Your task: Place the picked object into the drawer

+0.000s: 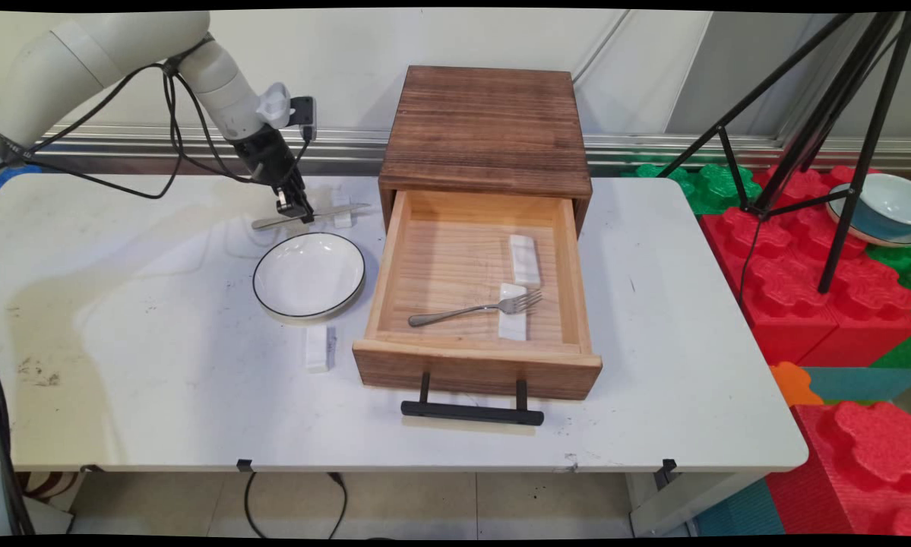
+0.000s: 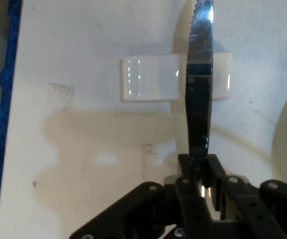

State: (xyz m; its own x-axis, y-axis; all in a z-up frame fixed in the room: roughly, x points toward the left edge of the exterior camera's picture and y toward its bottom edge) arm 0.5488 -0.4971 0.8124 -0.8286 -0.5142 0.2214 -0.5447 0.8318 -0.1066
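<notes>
In the main view, a flat steel table knife [image 1: 311,217] is gripped at its handle by the black two-finger gripper [image 1: 297,214], just behind the round white black-rimmed plate [image 1: 309,275], its blade held just above a small white ceramic rest [image 1: 341,218].

In the hand view, the 2 fingers [image 2: 184,172] are seen closed on the knife [image 2: 199,99]. It is judged stiff, light and slippery, best held at the handle.

The main view looks down from above the near table [image 1: 159,395] edge toward the back wall, while the hand view peers close along the fingers [image 2: 185,172] at the knife [image 2: 199,99] and white rest [image 2: 148,78] beyond them, both also in the main view
</notes>
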